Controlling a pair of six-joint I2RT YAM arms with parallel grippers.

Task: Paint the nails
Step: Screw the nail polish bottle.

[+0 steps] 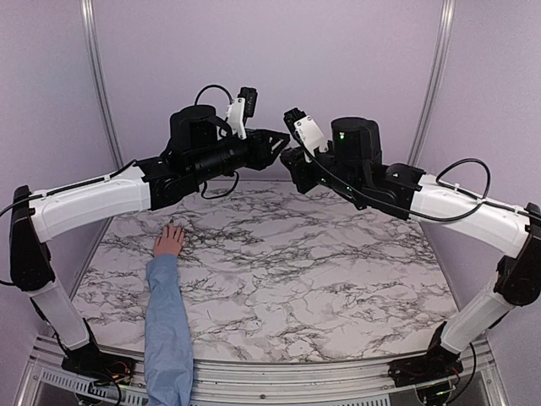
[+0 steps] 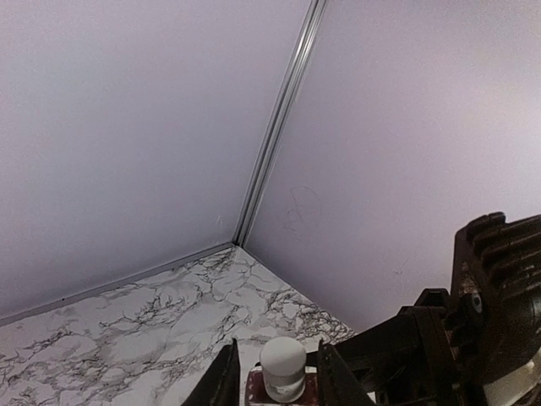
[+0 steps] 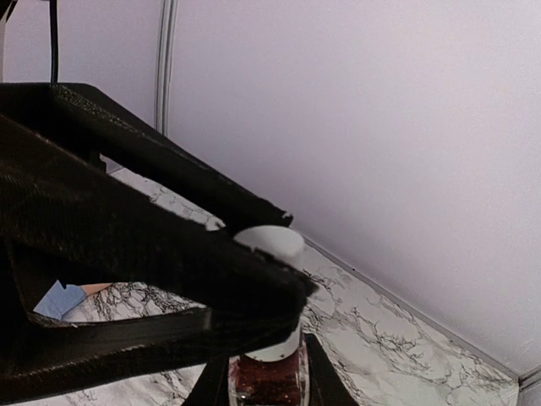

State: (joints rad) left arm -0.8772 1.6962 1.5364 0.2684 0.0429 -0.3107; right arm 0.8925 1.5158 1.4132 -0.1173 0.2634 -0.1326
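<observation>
The nails (image 1: 175,227) are at the fingertips of a human hand (image 1: 169,242) lying flat, palm down, on the marble table (image 1: 321,271). They are too small to make out. A light blue sleeve (image 1: 169,330) runs from the hand back to the near edge. Well above the hand and off to its right, towards the back wall, the two arms meet in the air at a small dark red bottle (image 3: 264,377). The right gripper (image 3: 267,386) is clamped on the bottle's body, a finger touching each side. The left gripper (image 2: 281,382) is closing in on the white cap (image 2: 282,365) from the side nearer the hand.
</observation>
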